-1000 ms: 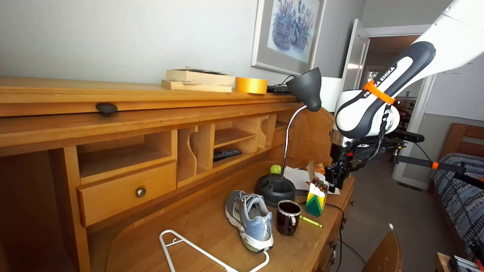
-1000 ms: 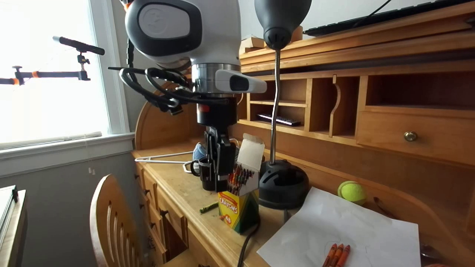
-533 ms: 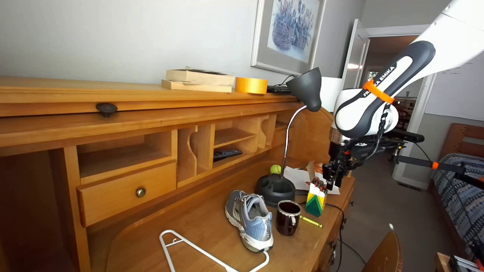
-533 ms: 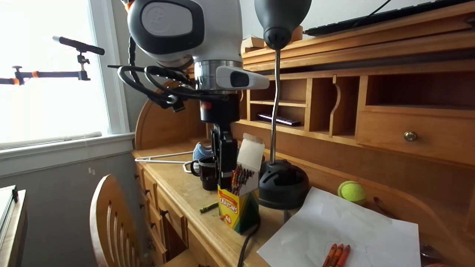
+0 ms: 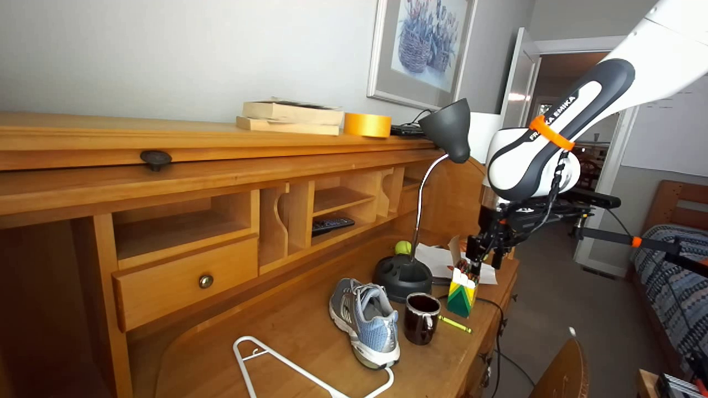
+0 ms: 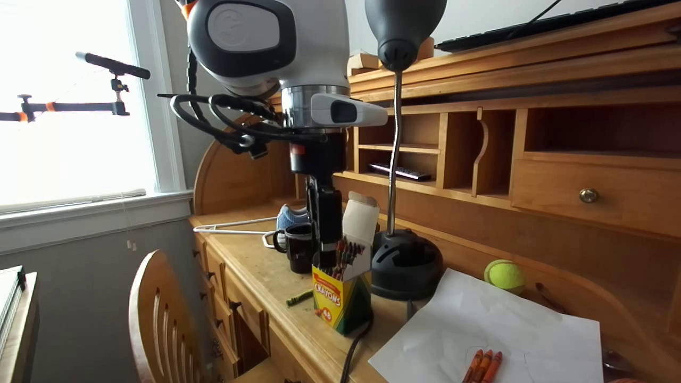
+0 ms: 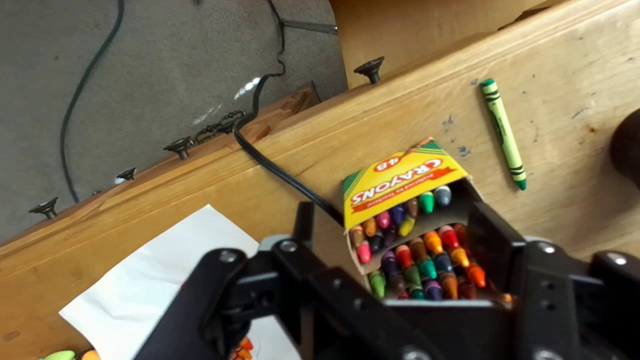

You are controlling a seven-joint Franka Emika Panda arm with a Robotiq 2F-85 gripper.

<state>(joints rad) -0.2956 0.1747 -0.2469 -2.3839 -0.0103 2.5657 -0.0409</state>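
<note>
A black two-fingered gripper (image 7: 399, 225) stands spread over the open yellow-and-green cardboard crayon box (image 7: 400, 186), upright on the brown wooden desk (image 7: 560, 120); whether they touch, I cannot tell. In the wrist view, a light-green, dark-ended crayon (image 7: 505, 135) lies right of the box, a white paper sheet (image 7: 150, 270) left.

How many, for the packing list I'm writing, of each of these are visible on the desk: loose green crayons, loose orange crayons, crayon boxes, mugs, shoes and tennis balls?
Loose green crayons: 1
Loose orange crayons: 3
Crayon boxes: 1
Mugs: 1
Shoes: 1
Tennis balls: 1
Total: 8
</note>
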